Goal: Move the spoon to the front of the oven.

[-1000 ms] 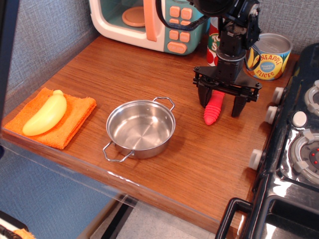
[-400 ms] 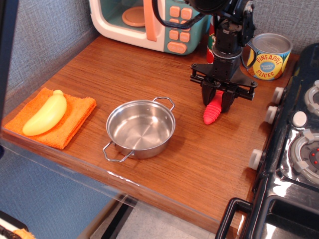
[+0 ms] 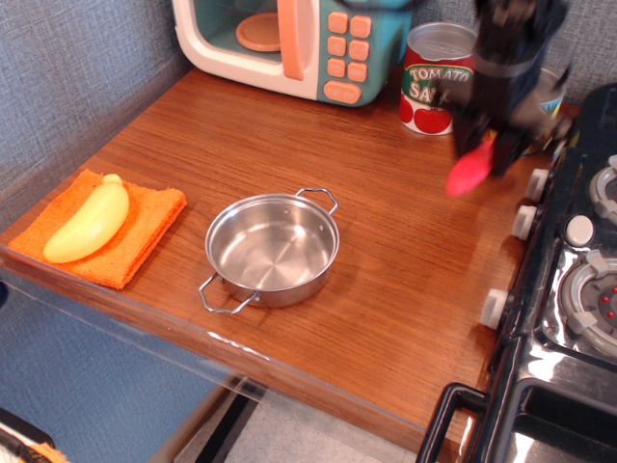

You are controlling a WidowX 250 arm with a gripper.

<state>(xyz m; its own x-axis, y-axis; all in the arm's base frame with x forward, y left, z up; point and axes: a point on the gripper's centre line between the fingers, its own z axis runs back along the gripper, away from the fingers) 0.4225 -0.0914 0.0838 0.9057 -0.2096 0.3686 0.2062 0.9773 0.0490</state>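
My black pincer (image 3: 494,145) hangs blurred at the upper right of the frame, clamped on the small toy spoon with the ribbed red-pink plastic handle (image 3: 469,172). The spoon is off the brown wooden table (image 3: 289,164). Its handle sticks out of my grip toward the lower left, long axis slanting down and left; its upper end is hidden between the jaws.

The teal and cream toy oven with the salmon-pink door handle (image 3: 289,39) sits at the top of the frame, well to the left of where I hold the spoon. The bare wood just below its door is where I judge the spoon must go, so the carry runs leftward across the frame. The red tomato can (image 3: 436,82) stands between me and that spot, near my grip, so I would stay below it in the frame.
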